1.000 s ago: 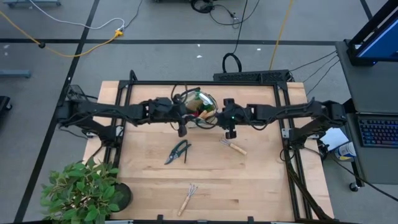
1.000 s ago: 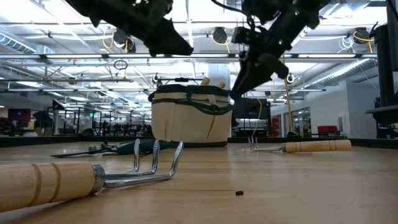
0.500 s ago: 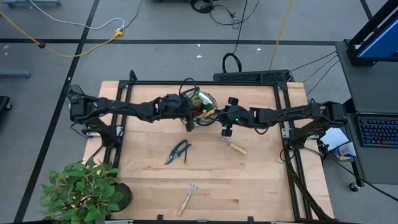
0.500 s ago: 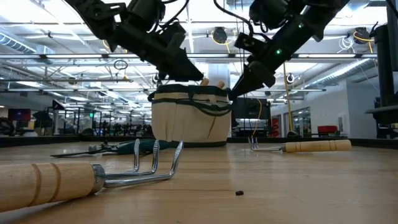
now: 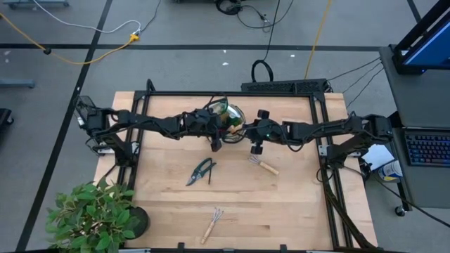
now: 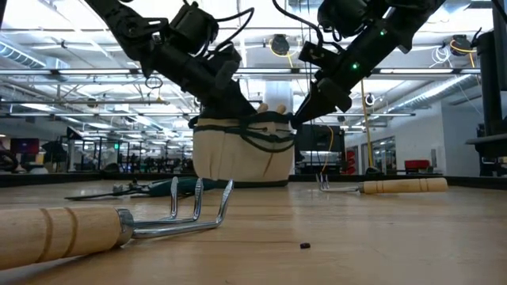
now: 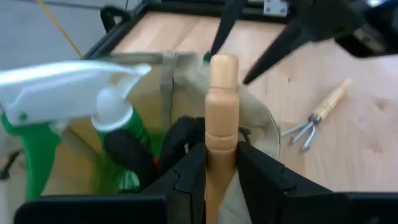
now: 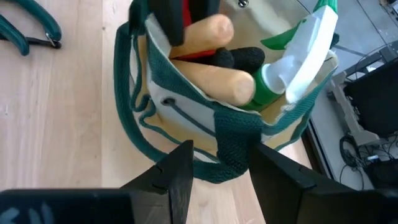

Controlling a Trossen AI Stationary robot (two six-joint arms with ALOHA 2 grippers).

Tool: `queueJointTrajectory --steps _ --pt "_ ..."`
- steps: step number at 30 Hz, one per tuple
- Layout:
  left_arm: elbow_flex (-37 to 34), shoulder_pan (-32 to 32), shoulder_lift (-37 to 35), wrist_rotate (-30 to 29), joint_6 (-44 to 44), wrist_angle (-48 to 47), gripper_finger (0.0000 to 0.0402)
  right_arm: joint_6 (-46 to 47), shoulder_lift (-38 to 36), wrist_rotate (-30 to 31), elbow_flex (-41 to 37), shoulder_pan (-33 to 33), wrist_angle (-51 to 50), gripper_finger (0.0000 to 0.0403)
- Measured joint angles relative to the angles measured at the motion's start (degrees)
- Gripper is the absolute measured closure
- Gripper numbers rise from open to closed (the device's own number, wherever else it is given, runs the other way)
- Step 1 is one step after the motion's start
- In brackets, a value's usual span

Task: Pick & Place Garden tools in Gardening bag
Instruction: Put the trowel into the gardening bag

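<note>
The round beige fabric gardening bag with dark green trim (image 5: 226, 121) stands at the 12 o'clock side of the wooden desk (image 5: 295, 204). The left hand (image 7: 219, 163) sits over the bag's 9 o'clock rim, clamped on an upright wooden tool handle (image 7: 221, 112) beside the green spray bottle with white top (image 7: 74, 118). The right hand (image 8: 217, 163) is part open by the bag's dark green strap (image 8: 235, 144) at its 3 o'clock rim. Dark pruning shears (image 5: 202, 171), a wooden-handled hand rake (image 5: 264, 164) and a second wooden-handled rake (image 5: 213, 223) lie toward 6 o'clock.

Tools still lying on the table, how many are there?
3: pruning shears mid-table, a small rake right of them, another rake near the front edge. Others sit in the bag.
</note>
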Motion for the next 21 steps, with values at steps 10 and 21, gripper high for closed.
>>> queueJointTrajectory --steps 10,21 --pt "1.9 -0.1 -4.0 -1.9 4.0 1.8 0.0309 -1.6 0.0 -0.1 0.0 0.1 0.2 0.0261" --pt "3.0 0.7 -2.9 -1.4 4.0 -9.3 0.0309 -2.5 0.0 -3.1 0.0 0.1 1.0 0.0261"
